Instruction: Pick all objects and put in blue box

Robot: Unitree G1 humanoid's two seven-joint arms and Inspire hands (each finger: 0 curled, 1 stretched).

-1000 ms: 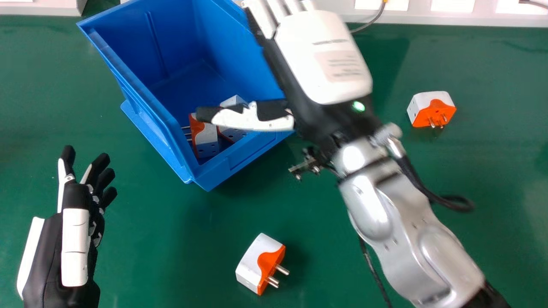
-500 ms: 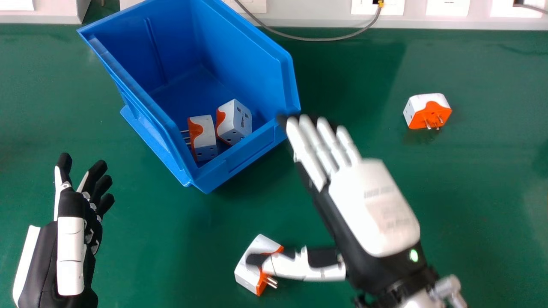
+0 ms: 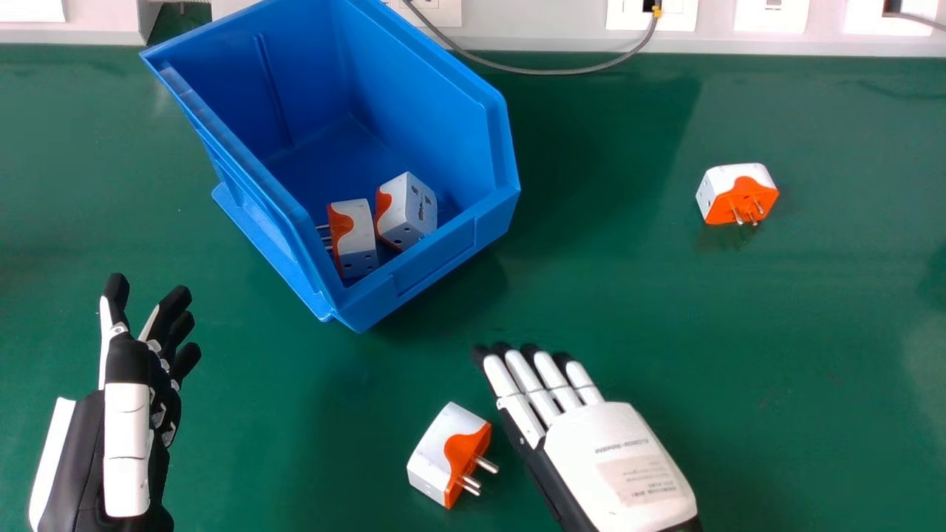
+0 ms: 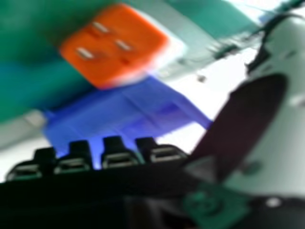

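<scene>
"Where's my next plug?"

"I think it's the near plug point(image 3: 432, 454), on the green table point(image 3: 295, 414). Its pins point to my right hand point(image 3: 621, 465)."

"Have you got it?"

"No. That hand is wide open, fingers nearly straight, and it's got nothing. It's just beside the plug, I guess so I can grab it soon."

"And the left hand point(image 3: 127, 443)?"

"Open too, holding nothing, left of the blue box point(image 3: 436, 262). That leaves room for my other arm."

"What's in the box?"

"Two plugs point(image 3: 358, 240), by its low front. The far plug point(image 3: 743, 196) needs a turn too."
</scene>
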